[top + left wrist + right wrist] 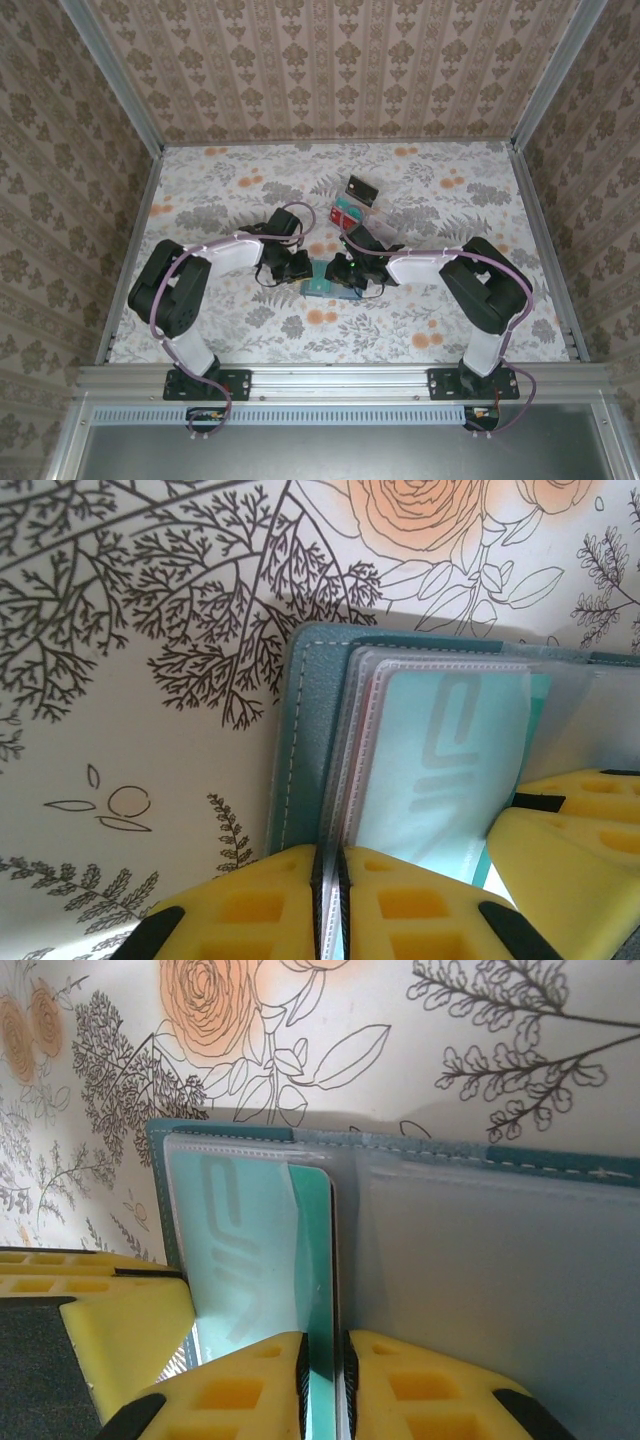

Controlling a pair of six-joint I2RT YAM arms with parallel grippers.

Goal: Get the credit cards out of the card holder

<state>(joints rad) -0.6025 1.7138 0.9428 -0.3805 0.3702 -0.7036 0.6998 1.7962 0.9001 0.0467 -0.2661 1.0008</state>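
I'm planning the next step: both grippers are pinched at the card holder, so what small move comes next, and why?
Probably the right gripper should ease back, drawing out the teal card it appears to pinch, because the left gripper clamps the sleeves of the card holder.

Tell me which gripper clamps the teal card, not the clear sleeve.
The right gripper: it pinches the teal card by its bare edge; the left gripper pinches clear sleeve edges.
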